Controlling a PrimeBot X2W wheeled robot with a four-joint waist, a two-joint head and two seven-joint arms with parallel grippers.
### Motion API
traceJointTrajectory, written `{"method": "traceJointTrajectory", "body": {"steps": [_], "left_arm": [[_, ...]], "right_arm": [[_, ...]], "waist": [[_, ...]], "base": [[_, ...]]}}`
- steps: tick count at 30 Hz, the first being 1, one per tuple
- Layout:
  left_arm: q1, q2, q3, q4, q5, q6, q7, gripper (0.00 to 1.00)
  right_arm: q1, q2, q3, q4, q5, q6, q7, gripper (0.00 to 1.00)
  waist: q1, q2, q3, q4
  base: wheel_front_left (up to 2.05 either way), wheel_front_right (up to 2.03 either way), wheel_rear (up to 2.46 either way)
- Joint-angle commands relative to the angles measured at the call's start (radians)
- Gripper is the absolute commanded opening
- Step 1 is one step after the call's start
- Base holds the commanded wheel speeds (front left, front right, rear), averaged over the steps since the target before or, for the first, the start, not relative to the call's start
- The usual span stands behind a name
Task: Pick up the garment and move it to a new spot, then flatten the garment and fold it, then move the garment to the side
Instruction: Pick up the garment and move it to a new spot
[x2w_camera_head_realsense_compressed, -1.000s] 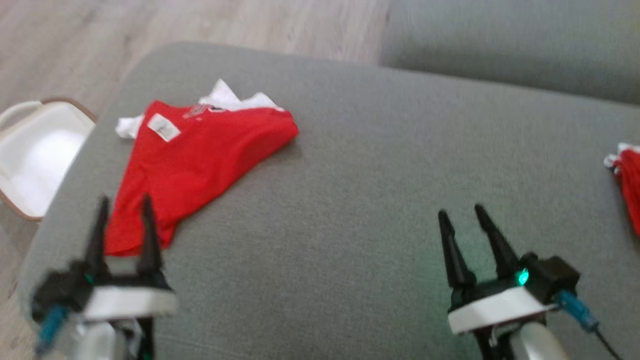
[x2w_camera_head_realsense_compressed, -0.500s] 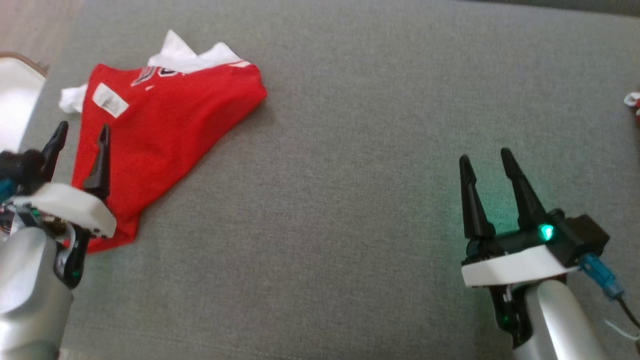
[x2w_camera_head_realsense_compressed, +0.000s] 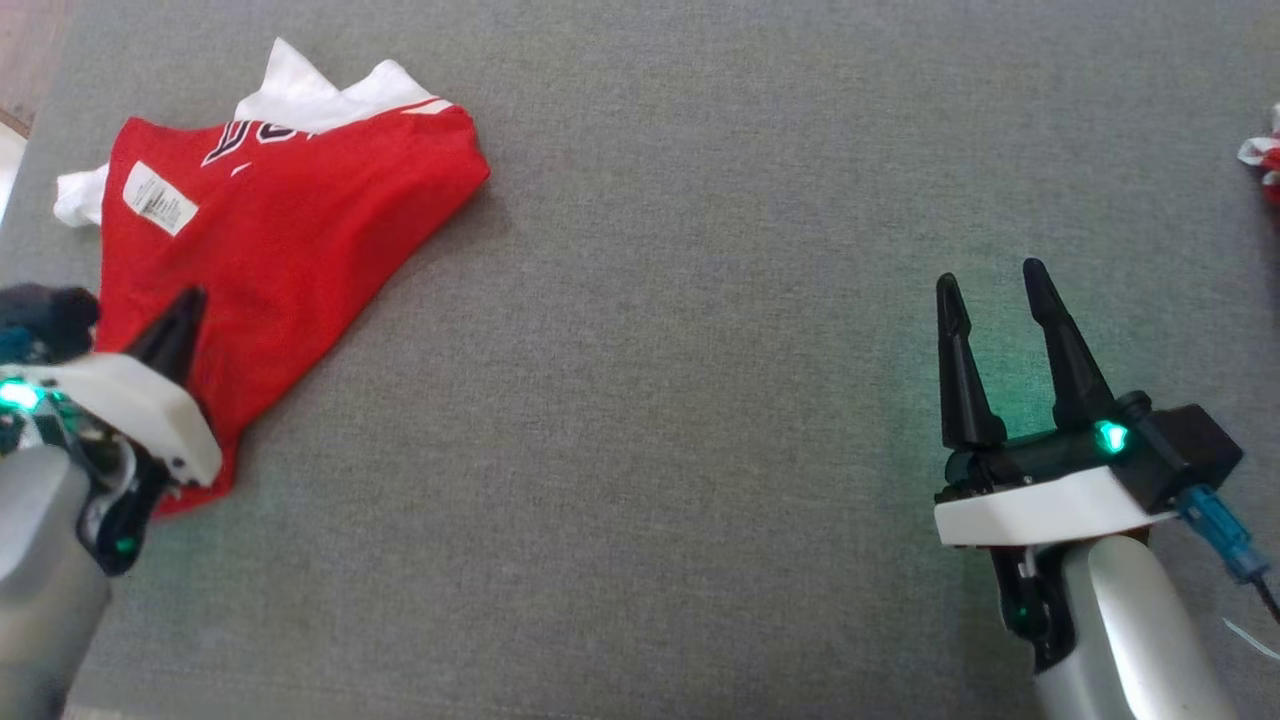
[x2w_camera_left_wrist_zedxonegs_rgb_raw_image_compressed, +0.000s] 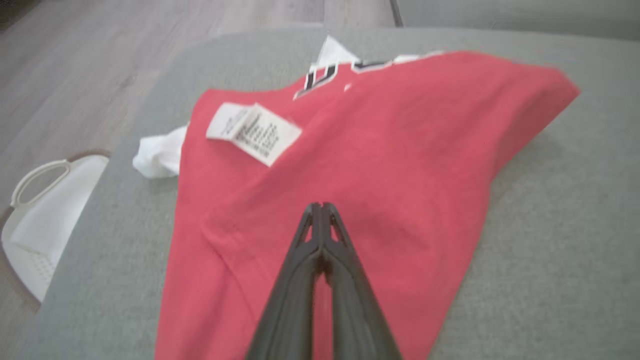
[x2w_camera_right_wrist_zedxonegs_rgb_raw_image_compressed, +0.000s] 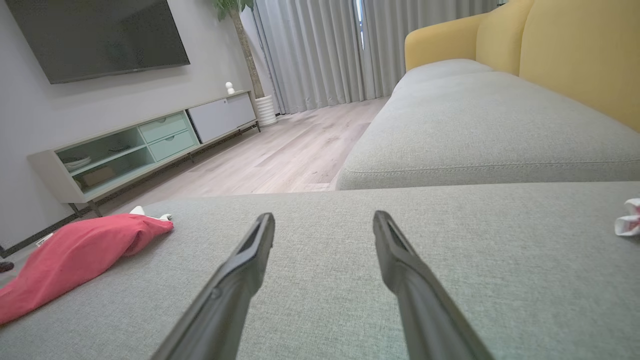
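A red garment (x2w_camera_head_realsense_compressed: 290, 230) with white parts and a white label lies crumpled at the far left of the grey sofa cushion (x2w_camera_head_realsense_compressed: 650, 400). My left gripper (x2w_camera_head_realsense_compressed: 180, 310) stands on its near left part. In the left wrist view the left gripper (x2w_camera_left_wrist_zedxonegs_rgb_raw_image_compressed: 320, 206) has its fingertips pressed together against the red garment (x2w_camera_left_wrist_zedxonegs_rgb_raw_image_compressed: 380, 165), which puckers slightly beside them. My right gripper (x2w_camera_head_realsense_compressed: 995, 285) hovers open over bare cushion at the lower right, far from the garment. The right wrist view has the right gripper (x2w_camera_right_wrist_zedxonegs_rgb_raw_image_compressed: 324, 222) wide apart and the garment (x2w_camera_right_wrist_zedxonegs_rgb_raw_image_compressed: 75, 255) low at the left.
Another red and white cloth (x2w_camera_head_realsense_compressed: 1265, 165) peeks in at the cushion's right edge. A white basket (x2w_camera_left_wrist_zedxonegs_rgb_raw_image_compressed: 45, 220) stands on the wooden floor beside the cushion's left end. Beyond are a second grey cushion (x2w_camera_right_wrist_zedxonegs_rgb_raw_image_compressed: 490, 130), a yellow backrest (x2w_camera_right_wrist_zedxonegs_rgb_raw_image_compressed: 550, 50) and a TV stand (x2w_camera_right_wrist_zedxonegs_rgb_raw_image_compressed: 140, 145).
The head camera has tipped down and shifted. My left gripper moved forward onto the garment and shut its fingers. The right gripper stays open.
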Motion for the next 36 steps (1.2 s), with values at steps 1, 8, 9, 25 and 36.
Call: {"method": "traceJointTrajectory", "body": {"steps": [1, 8, 9, 25, 36], "left_arm": [[-0.049, 0.071, 0.032, -0.018, -0.012, 0.002, -0.021, 0.0], [-0.12, 0.111, 0.025, -0.073, -0.077, 0.002, -0.239, 0.0], [-0.131, 0.11, 0.034, -0.096, -0.09, 0.002, -0.257, 0.0], [0.055, 0.085, 0.22, -0.394, 0.112, 0.116, -0.286, 0.0], [0.436, -0.096, 0.385, -0.592, 0.208, 0.233, -0.286, 1.0]], "right_arm": [[-0.019, -0.002, 0.023, -0.031, -0.004, 0.007, -0.011, 1.0], [-0.018, -0.002, 0.02, -0.023, 0.02, 0.007, -0.011, 1.0], [-0.017, -0.002, 0.02, -0.022, 0.024, 0.007, -0.011, 1.0], [0.024, -0.002, 0.042, -0.034, 0.091, 0.007, -0.011, 1.0], [0.109, -0.002, 0.087, -0.031, 0.082, 0.007, -0.011, 1.0]], "waist": [[-0.0001, 0.0, -0.006, -0.003], [-0.0001, 0.0, -0.05, -0.014], [-0.0001, 0.0, -0.057, -0.014], [-0.0001, 0.0, -0.204, -0.046], [-0.0001, 0.0, -0.313, 0.007]], "base": [[0.0, 0.0, 0.0], [0.0, 0.0, 0.0], [0.0, 0.0, 0.0], [0.0, 0.0, 0.0], [0.0, 0.0, 0.0]]}}
